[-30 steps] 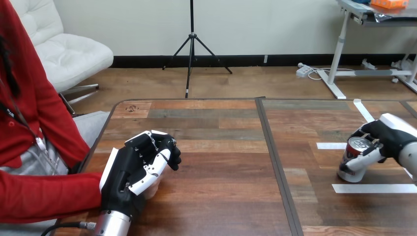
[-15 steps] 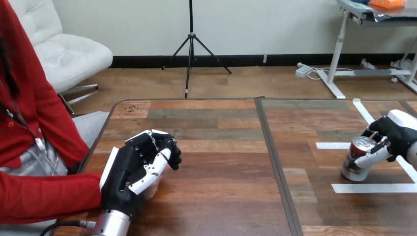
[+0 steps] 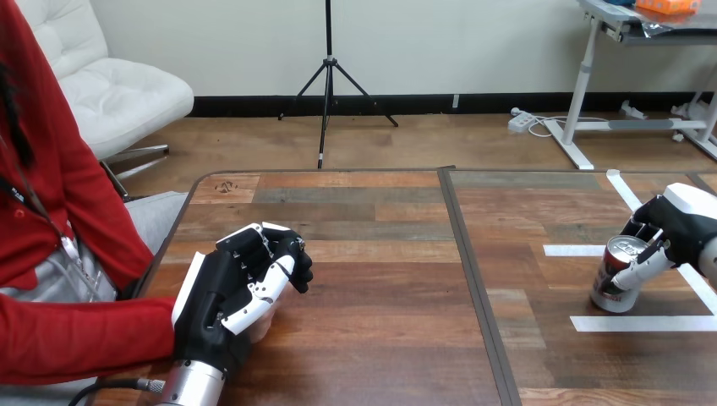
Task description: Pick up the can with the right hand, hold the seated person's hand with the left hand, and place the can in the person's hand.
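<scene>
Two hands in the head view, only the right one closed on something.

Left hand: near the table's left edge, palm side facing right, fingers and thumb curled in, empty, with the person's hand beneath. Only a sliver of that hand shows under the thumb; the rest is hidden. The person's red sleeve runs in from the left edge and ends at the robot's wrist.

Right hand: far right of the table, grasping the can. Thumb lies across the can's near side and the fingers wrap the far side near the rim. Can is roughly upright, silver top visible, base down at the tabletop; can't tell if it's fully resting. It sits between two white tape strips, right of the table's centre seam, well apart from the left hand and the person's hand.
</scene>
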